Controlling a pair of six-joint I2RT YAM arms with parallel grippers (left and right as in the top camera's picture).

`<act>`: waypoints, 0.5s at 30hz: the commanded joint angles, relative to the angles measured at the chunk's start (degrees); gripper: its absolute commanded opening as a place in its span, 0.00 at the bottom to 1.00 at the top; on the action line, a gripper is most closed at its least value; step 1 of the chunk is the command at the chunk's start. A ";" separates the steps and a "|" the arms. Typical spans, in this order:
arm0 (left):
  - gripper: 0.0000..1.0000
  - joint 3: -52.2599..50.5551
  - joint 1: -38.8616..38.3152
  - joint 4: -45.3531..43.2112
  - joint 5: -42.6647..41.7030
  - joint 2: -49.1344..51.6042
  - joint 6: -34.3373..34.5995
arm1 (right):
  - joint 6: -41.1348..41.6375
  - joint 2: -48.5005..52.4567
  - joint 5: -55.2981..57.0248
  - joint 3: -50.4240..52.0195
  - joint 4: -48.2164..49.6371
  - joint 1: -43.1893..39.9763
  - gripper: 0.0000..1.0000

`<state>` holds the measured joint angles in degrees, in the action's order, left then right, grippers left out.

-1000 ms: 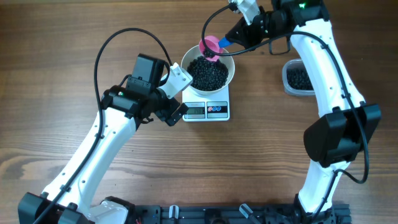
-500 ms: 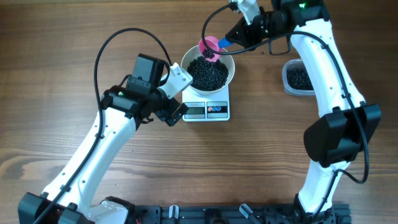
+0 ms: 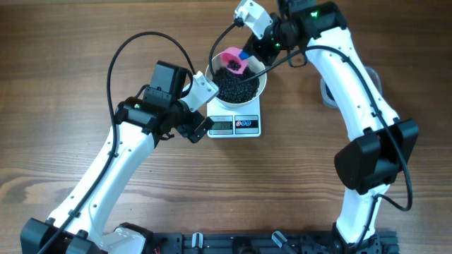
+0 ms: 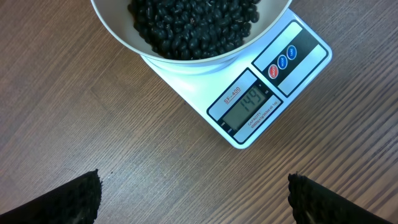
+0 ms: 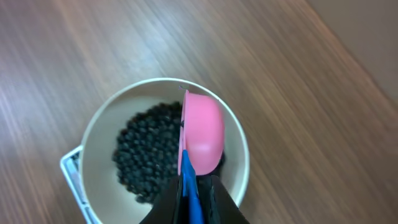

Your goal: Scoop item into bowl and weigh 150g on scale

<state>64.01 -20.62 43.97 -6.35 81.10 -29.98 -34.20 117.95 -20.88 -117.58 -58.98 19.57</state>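
Overhead, table's 12 o'clock: bowl (image 3: 264, 82) of item (image 3: 237, 86) on scale (image 3: 247, 125); scoop (image 3: 233, 61) at bowl's 11 o'clock rim.
Left wrist: left gripper (image 4: 193, 200) jaws wide; bowl cut off; display (image 4: 252, 102) reads 149.
Right wrist: right gripper (image 5: 193, 200) pinches scoop's blue handle (image 5: 189, 177); item blurred.

Left arm (image 3: 116, 166) bent at elbow, reaching up table. Left gripper (image 4: 198, 206) aimed down, jaws spread wide, holding nothing. Right arm (image 3: 351, 74) stretched far forward, wrist angled left. Right gripper (image 5: 194, 199) pinched on scoop (image 5: 203, 132) handle.
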 commanded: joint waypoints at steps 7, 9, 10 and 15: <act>1.00 -0.22 0.24 0.04 -0.90 -0.48 -1.11 | -1.20 -2.47 -0.13 -1.46 1.01 -0.15 0.04; 1.00 -0.20 0.24 0.04 -0.90 -0.48 -1.11 | 0.17 -2.47 -2.75 -1.46 0.87 -0.87 0.04; 1.00 -0.20 0.24 0.04 -0.90 -0.48 -1.11 | 0.90 -2.47 -4.94 -1.46 0.66 -1.57 0.04; 1.00 -0.22 0.24 0.04 -0.90 -0.48 -1.11 | 3.54 -2.47 -13.62 -1.46 0.22 -5.18 0.04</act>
<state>64.01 -20.60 43.97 -6.35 81.10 -29.98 -32.77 117.73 -26.28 -117.58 -58.43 16.67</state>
